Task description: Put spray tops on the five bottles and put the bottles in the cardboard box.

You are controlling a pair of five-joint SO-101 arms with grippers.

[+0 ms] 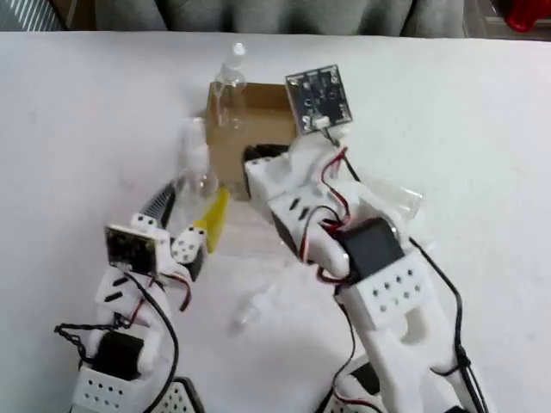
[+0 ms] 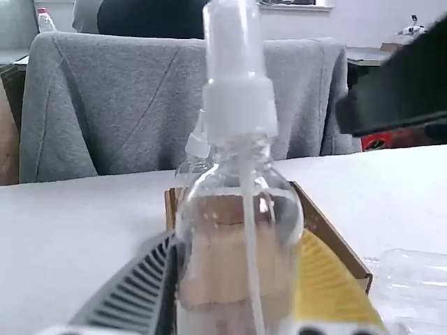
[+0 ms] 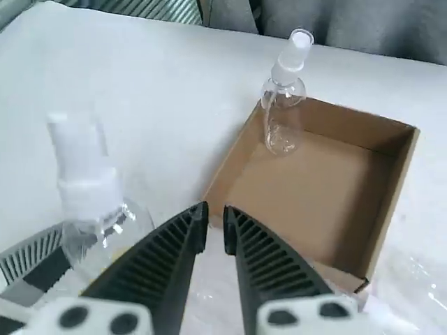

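Nearest the arms: left hand (image 1: 196, 194) pinching the held bottle (image 2: 234, 272) low on its body, grey finger one side, yellow the other. Bottle upright, long axis vertical, spray top (image 2: 236, 105) already seated on the neck. It sits mid-worktop (image 1: 86, 129), just outside the left wall of the cardboard box (image 1: 263, 112), near that box's front-left corner. Next out: right hand (image 3: 215, 213), fingers pressed nearly together with only a slit between them, nothing in it, hanging above the box's near edge. A lying bottle (image 1: 400, 200), clear and on its side, rests on the worktop beside the right arm; can't tell if it has a top. Farthest: the box, toward the worktop's far edge, open side up, with one boxed bottle (image 3: 283, 115) standing upright with its top on in the far-left corner. Rest of the box floor is bare. Key relation, my read: the box lies just right of and slightly beyond the held bottle, so the left arm is the one to place it; a short lift over the left wall, keep it vertical, set down in the near-left area. Risk: the right arm overhangs the box and could get clipped, and the standing bottle is close enough to knock over.
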